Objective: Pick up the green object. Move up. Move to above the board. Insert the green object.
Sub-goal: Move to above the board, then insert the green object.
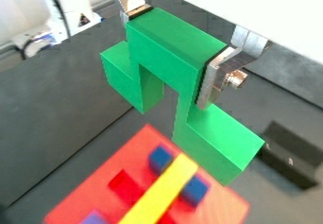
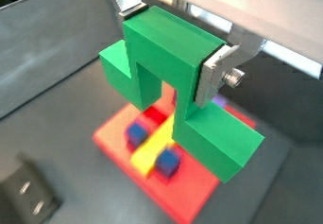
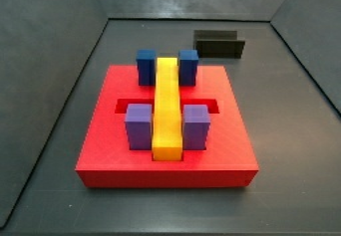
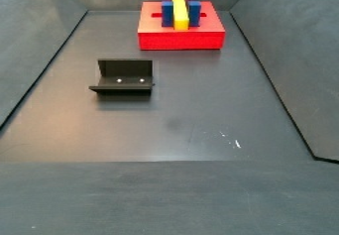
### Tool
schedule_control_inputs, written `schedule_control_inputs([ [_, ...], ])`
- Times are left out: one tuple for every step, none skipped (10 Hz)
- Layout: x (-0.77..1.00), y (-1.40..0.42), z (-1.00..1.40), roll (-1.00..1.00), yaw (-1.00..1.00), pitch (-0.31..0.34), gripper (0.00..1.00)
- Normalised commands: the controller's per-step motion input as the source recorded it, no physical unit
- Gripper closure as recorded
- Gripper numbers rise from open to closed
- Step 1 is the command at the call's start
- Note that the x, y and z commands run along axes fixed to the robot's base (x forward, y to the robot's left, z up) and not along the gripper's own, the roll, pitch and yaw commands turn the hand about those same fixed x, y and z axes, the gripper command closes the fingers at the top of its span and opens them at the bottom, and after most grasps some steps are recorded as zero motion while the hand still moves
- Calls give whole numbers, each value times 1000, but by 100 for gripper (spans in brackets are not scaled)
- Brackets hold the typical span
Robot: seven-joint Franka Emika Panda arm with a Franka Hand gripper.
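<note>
Wrist views: gripper (image 1: 175, 46) clenched on green object (image 1: 171, 81), silver fingers (image 1: 231, 65) pressing raised middle from both sides, legs hanging free, clear of floor. Same grasp in both wrist views (image 2: 175, 46). Board (image 1: 120, 195) lies below green object (image 2: 171, 86), yellow bar (image 2: 154, 147) and blue blocks (image 2: 168, 165) on it. Fixture (image 1: 293, 155) on floor beside board.

Side views: board (image 3: 167, 140) on dark floor, yellow bar (image 3: 167, 101) along middle, blue blocks (image 3: 147, 65) at one end, purple blocks (image 3: 139, 126) at other end. Fixture (image 3: 218, 44) beyond board at 1 o'clock. Gripper, green object out of frame in both. Board (image 4: 181, 28) at 12 o'clock, fixture (image 4: 123, 78) well apart from it.
</note>
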Motion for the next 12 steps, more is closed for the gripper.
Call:
schedule_control_inputs([
  [311, -413, 106, 57, 9, 141, 100],
  [124, -177, 65, 18, 10, 46, 100],
  [94, -20, -46, 0, 0, 0, 100],
  [183, -109, -574, 9, 0, -96, 100],
  [129, -137, -754, 43, 0, -149, 100],
  [174, -157, -783, 53, 0, -154, 100],
  [106, -126, -771, 53, 0, -164, 100],
  [37, -131, -774, 51, 0, -163, 100],
  [0, -149, -771, 64, 109, -166, 100],
  [0, -160, -749, 107, 217, -179, 100],
  [0, -154, -760, 127, 243, -190, 100],
  [17, -149, -677, 166, 226, -169, 100],
])
